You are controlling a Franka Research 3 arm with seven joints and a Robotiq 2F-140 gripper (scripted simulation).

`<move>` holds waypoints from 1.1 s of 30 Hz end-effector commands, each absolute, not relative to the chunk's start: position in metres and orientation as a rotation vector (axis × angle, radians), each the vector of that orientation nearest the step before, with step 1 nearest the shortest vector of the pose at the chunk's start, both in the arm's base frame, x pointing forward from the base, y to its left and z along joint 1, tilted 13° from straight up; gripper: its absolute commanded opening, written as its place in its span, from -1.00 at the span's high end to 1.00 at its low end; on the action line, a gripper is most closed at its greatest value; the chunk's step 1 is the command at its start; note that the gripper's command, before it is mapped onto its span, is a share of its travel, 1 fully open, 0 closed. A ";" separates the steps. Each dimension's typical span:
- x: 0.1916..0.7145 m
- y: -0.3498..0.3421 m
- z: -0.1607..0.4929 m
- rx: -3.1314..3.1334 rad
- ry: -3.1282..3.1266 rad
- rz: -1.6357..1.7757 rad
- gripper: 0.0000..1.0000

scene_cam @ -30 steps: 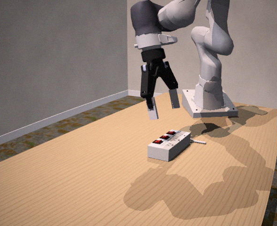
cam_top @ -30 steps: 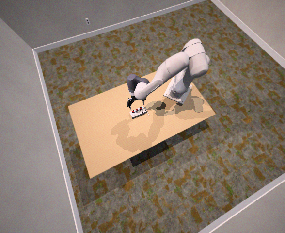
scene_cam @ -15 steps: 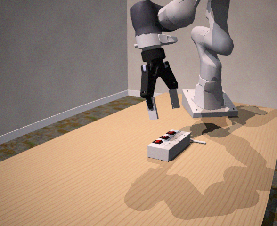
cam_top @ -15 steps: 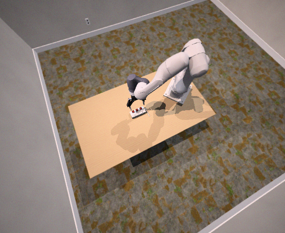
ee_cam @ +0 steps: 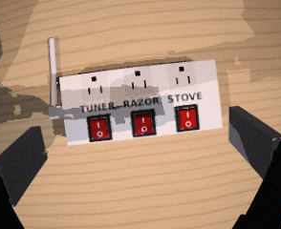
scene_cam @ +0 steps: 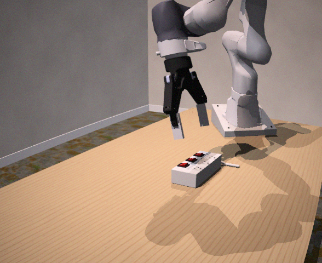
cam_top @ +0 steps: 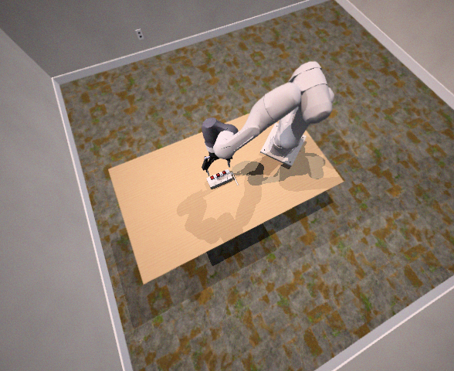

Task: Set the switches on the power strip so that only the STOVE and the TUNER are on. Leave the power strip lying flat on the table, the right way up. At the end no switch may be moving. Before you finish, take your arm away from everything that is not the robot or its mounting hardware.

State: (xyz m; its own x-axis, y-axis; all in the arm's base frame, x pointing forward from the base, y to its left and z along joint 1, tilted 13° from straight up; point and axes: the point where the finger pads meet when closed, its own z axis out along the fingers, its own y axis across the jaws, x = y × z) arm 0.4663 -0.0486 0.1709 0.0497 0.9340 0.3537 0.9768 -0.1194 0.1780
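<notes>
Exterior view: pincer (scene_cam: pixel 190 127) is hanging spread wide and holding nothing, above the power strip (scene_cam: pixel 195 168).
Power strip: white rectangular block, lying flat near the middle of the wood-grain counter (scene_cam: pixel 84 204), well apart from its edges.
Switches: three red rockers (ee_cam: pixel 142 122), labelled TUNER, RAZOR, STOVE.
Cord stub (scene_cam: pixel 230 164): sticking out toward the arm's base plate (scene_cam: pixel 268 131).

One pwr strip (ee_cam: pixel 140 109) under the gripper (scene_cam: pixel 190 129), w/ three red switches, three outlets; one table (scene_cam: pixel 70 198).
</notes>
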 end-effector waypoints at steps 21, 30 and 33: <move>0.458 -0.004 0.223 -2.315 -2.137 -0.368 -1.00; 0.457 -0.001 0.227 -2.330 -2.147 -0.349 -1.00; 0.457 -0.001 0.227 -2.330 -2.147 -0.349 -1.00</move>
State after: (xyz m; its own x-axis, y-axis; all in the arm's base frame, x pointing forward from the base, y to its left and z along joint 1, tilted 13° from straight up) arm 0.4582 -0.0016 0.2264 0.0286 0.9920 0.1226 0.9802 -0.0519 0.1913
